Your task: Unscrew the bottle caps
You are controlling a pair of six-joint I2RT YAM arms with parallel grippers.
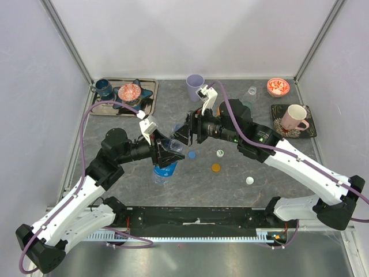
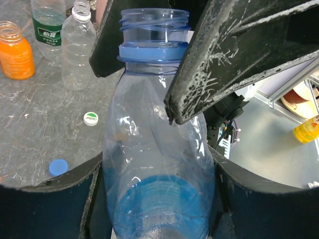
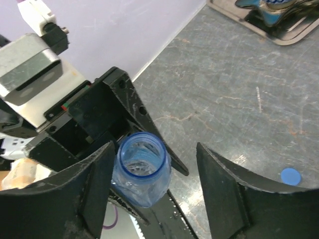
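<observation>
Top external: left gripper (image 1: 166, 154) is clamped on the blue bottle (image 1: 163, 173) mid-table. The bottle's neck points at the right gripper (image 1: 183, 136), which sits right at its mouth. Four caps lie loose on the table (image 1: 230, 193) to the right of the bottle. The blue cap (image 1: 192, 154) is nearest, then the white-and-green cap (image 1: 220, 153) and the orange cap (image 1: 215, 168), with the white cap (image 1: 249, 180) furthest out. The lilac cup (image 1: 195, 86) is near the back wall.

Left wrist: own fingers are squeezed onto the bottle's body above the blue label. The bottle mouth is bare, threads exposed. The right arm's fingers (image 2: 234, 55) flank the neck on either side. On the table behind, at left, stand the uncapped orange bottle (image 2: 16, 50), the green-label clear bottle (image 2: 49, 27) and a second clear bottle (image 2: 77, 50), all upright and close together.

Right wrist: jaws are spread wider than the neck. The bottle mouth sits just beside one finger, with a visible gap to the other. Nothing is gripped.
</observation>
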